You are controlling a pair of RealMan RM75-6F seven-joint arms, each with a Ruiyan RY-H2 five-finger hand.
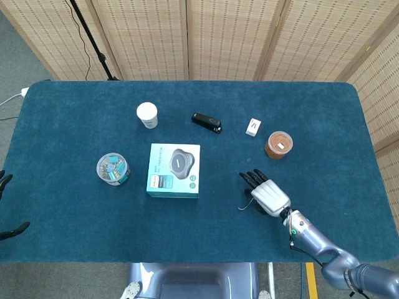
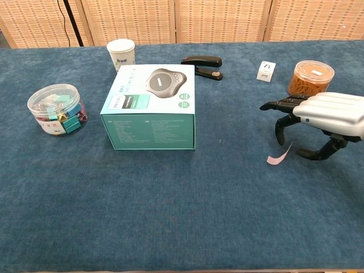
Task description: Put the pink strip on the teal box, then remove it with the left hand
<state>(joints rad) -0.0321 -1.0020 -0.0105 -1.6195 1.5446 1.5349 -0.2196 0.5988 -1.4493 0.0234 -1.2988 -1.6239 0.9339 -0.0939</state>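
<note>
The pink strip (image 2: 279, 155) lies on the blue cloth, its far end curling up; in the head view the strip (image 1: 244, 204) shows only faintly. My right hand (image 2: 321, 118) (image 1: 265, 192) hovers just above and to the right of it, fingers spread and arched down, thumb apart, holding nothing. The teal box (image 2: 152, 105) (image 1: 174, 169) stands left of the strip, with nothing lying on its lid. My left hand (image 1: 7, 205) shows only as dark fingertips at the left edge of the head view, spread apart and holding nothing.
A clear jar of clips (image 2: 56, 108) stands left of the box. Behind are a paper cup (image 2: 121, 54), a black stapler (image 2: 203, 62), a small white box (image 2: 265, 71) and a tub of rubber bands (image 2: 310, 77). Wicker screens close the back.
</note>
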